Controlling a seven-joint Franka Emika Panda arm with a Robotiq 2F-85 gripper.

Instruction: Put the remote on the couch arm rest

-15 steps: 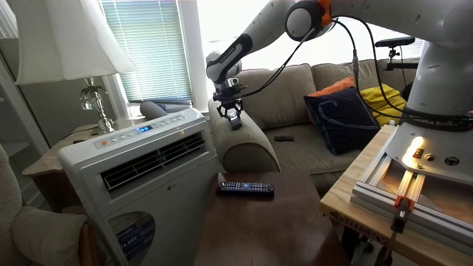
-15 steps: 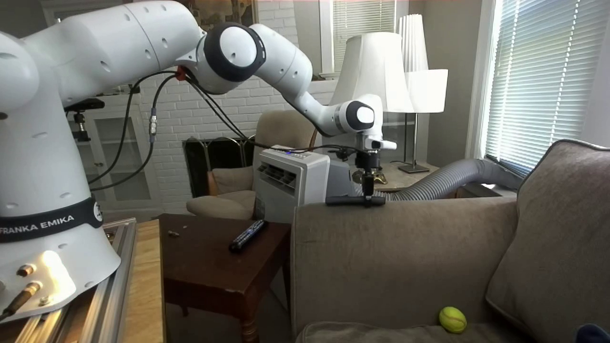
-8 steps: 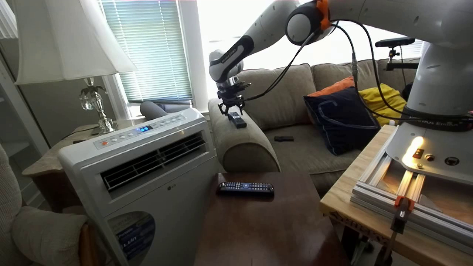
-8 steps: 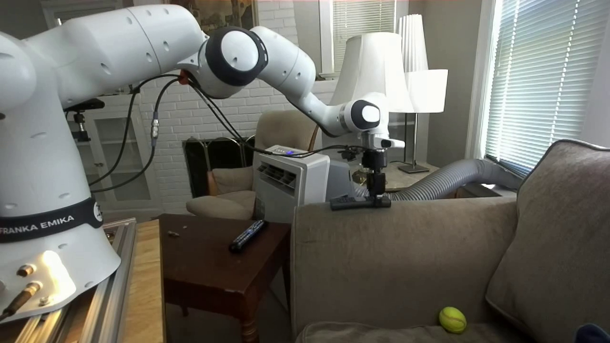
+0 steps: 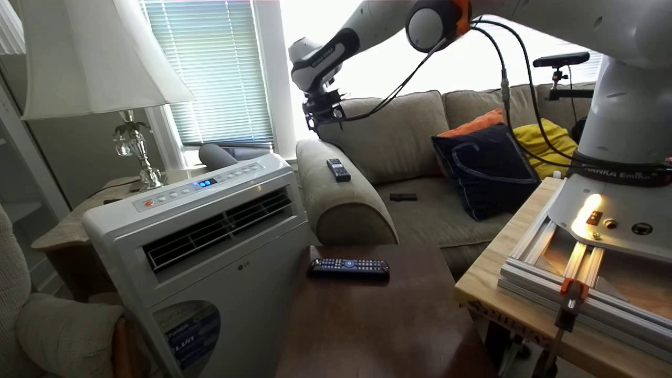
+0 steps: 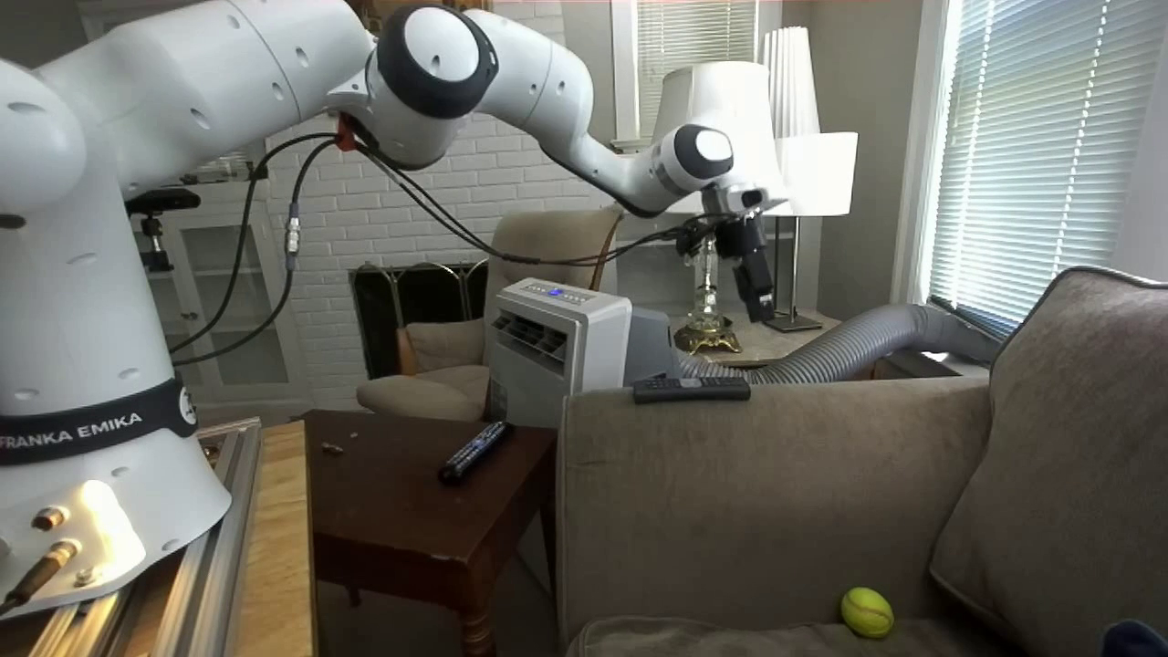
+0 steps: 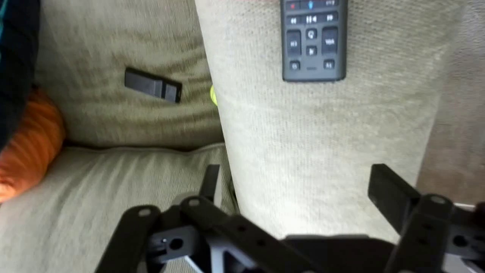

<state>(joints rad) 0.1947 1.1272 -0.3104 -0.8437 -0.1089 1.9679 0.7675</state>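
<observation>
The remote (image 5: 338, 170), a slim black one with grey buttons, lies flat on the couch arm rest (image 5: 344, 202). In an exterior view the remote (image 6: 692, 390) rests along the top of the rolled grey-olive arm rest (image 6: 776, 474). The wrist view has the remote (image 7: 313, 49) at its upper edge, its far end cut off. My gripper (image 7: 296, 178) is open, its fingers wide apart with only bare arm rest fabric behind the gap. In both exterior views the gripper (image 6: 759, 308) hangs tilted above the arm rest, apart from the remote.
A dark remote with pale bluish buttons (image 5: 349, 266) lies on the wooden table (image 5: 378, 325). A small black object (image 7: 152, 85) is on the seat cushion. The white air conditioner (image 5: 210, 236) stands beside the arm rest. A tennis ball (image 6: 866, 612) sits on the seat.
One second ago my gripper held the remote on the arm rest. It has since opened and let go, then risen and tilted away; the remote stays lying on the arm rest.
</observation>
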